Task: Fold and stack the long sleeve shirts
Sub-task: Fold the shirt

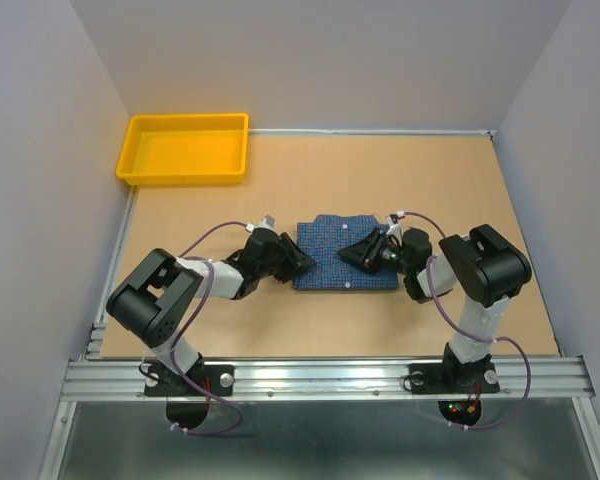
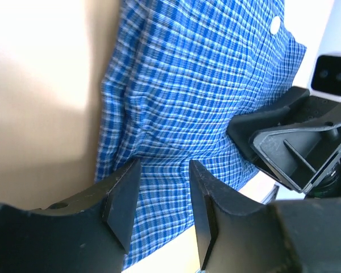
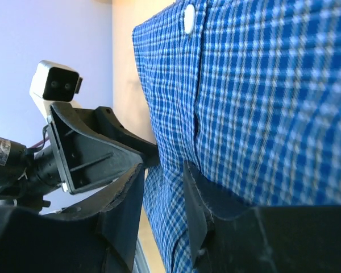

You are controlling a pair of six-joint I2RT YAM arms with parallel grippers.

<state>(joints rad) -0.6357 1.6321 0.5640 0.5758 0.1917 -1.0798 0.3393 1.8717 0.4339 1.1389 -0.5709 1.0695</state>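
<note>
The long sleeve shirt (image 1: 345,262), blue with a fine check and pale buttons, lies folded into a flat rectangle in the middle of the table. My left gripper (image 1: 302,262) is at the shirt's left edge. In the left wrist view its jaws (image 2: 165,170) stand apart over the checked cloth (image 2: 187,85) with nothing pinched. My right gripper (image 1: 355,252) reaches in from the right and rests on top of the shirt. In the right wrist view its jaws (image 3: 163,176) are apart, with cloth (image 3: 261,85) lying between them and a bare strip beside the left finger.
A yellow bin (image 1: 185,148) stands at the back left of the table. The two grippers face each other closely across the shirt; the right gripper (image 2: 284,136) fills the right of the left wrist view. Grey walls enclose the table.
</note>
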